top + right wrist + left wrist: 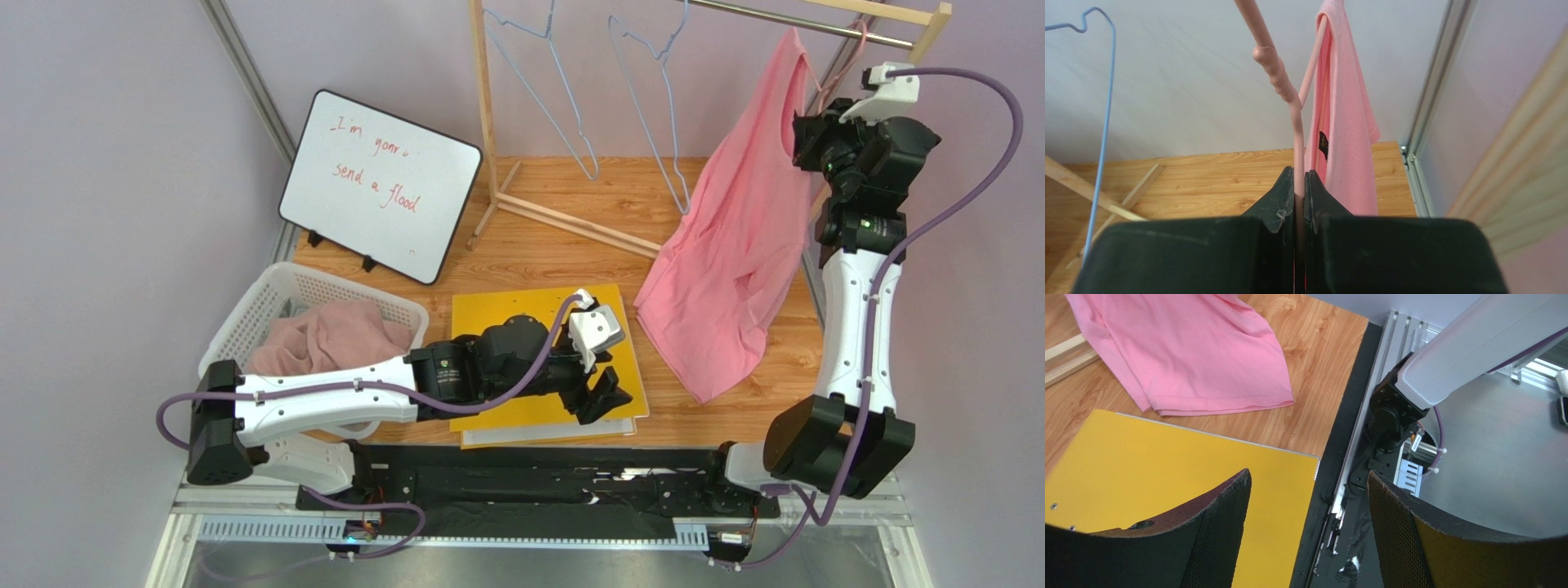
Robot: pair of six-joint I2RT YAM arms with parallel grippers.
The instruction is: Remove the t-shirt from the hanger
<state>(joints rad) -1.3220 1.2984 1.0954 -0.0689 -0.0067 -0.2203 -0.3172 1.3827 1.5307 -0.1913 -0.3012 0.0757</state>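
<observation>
A pink t-shirt [736,245] hangs by one shoulder from a pink hanger [844,55] at the rack's right end. Its lower part lies draped on the wooden table. My right gripper [819,135] is raised beside the shirt's top. In the right wrist view it [1300,184] is shut on the hanger's thin pink rod [1296,128], with the shirt [1346,122] hanging just right of it. My left gripper [607,398] is open and empty, well above a yellow folder [1168,478]. The shirt's hem [1186,349] lies beyond it.
A white basket [264,306] with pinkish clothes stands at the left. A whiteboard [380,184] leans at the back left. The wooden rack [485,110] holds two blue wire hangers [656,86]. The black base rail [1352,447] runs along the table's near edge.
</observation>
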